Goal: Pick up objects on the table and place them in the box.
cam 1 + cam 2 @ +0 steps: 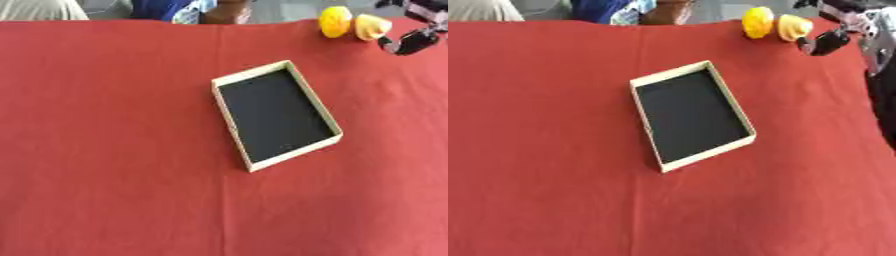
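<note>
While most of the table [105, 150] under its red cloth lies bare on the left side, a shallow rectangular box [275, 115] sits near the middle, turned askew so that one corner points toward the far edge. Its walls are pale, its floor is black, and nothing lies inside it.

Further right, close to the far edge and toward the far right corner, two yellow objects stand side by side, just about touching. One is a rounder yellow object [334, 21]; the other, to its right, is a paler yellow object [371, 26] with an orange tinge. Both are well apart from the box.

At the far right corner the robot's right hand [829, 41] comes in from the right, black with silver parts. Its dark fingertips [411, 42] sit just beside the paler yellow object, on its right side; whether they touch it cannot be told. It holds nothing that can be seen, and its fingers are spread.
</note>
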